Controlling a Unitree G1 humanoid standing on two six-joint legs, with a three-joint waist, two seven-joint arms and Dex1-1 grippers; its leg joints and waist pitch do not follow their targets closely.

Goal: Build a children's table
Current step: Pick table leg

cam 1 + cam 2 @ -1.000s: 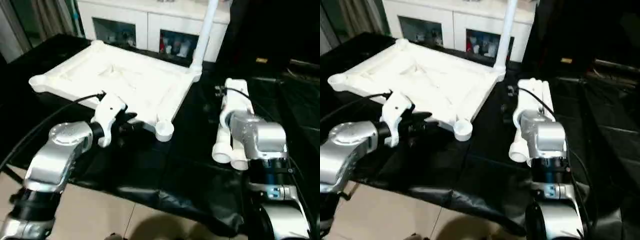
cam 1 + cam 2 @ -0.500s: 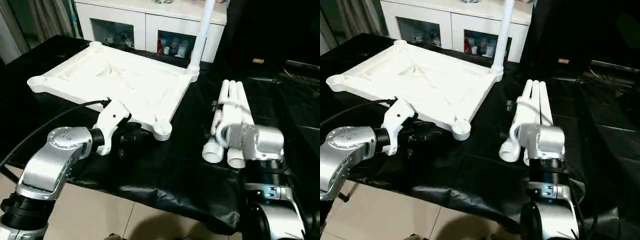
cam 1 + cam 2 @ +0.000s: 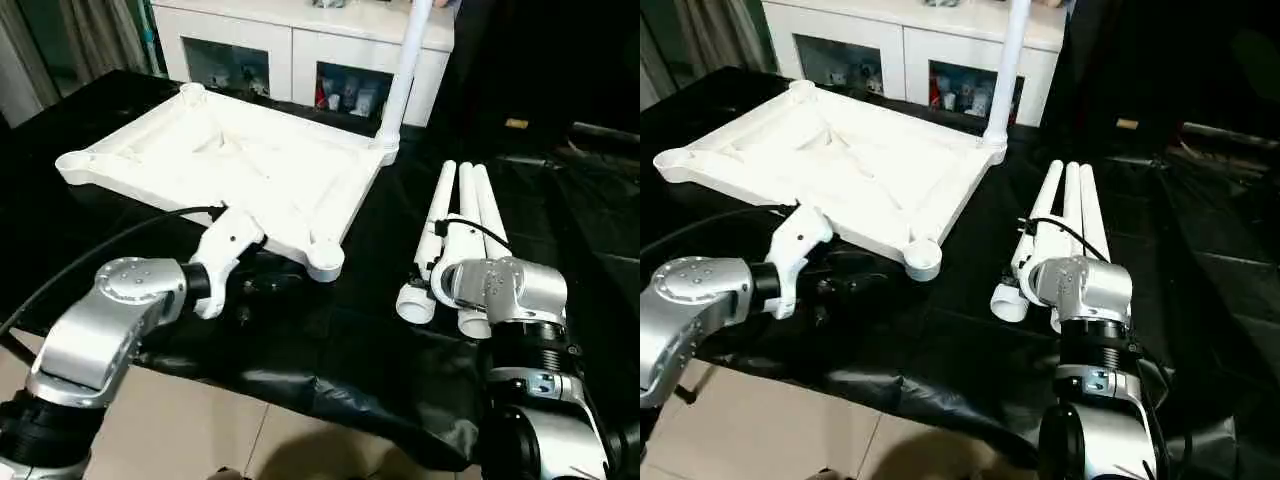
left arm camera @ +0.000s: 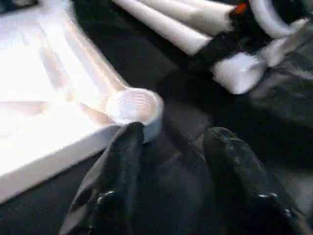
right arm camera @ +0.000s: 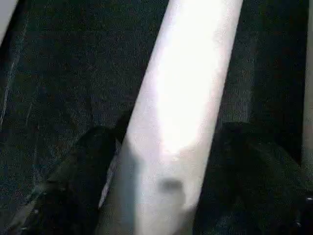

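The children's table lies in parts on the black sheet. Its white tabletop [image 3: 250,160] rests upside down, ribs showing, with one leg [image 3: 400,80] standing upright in the far right corner socket. Three more legs [image 3: 465,210] lie side by side to the right. My left gripper [image 4: 176,132] is open and empty, low over the sheet just in front of the near right corner socket [image 4: 134,105]. My right gripper [image 5: 168,142] is open astride the leftmost lying leg [image 3: 432,225] near its front end, one finger close on each side.
The black-sheeted worktable [image 3: 340,340] ends just in front of my arms, with tiled floor [image 3: 200,430] below. A white cabinet [image 3: 300,50] stands behind the tabletop. A black cable [image 3: 120,240] loops off my left forearm.
My right arm has drawn back along the lying legs, uncovering more of them, and its fingers have narrowed around the leftmost one. My left gripper stays by the corner socket, opened slightly wider.
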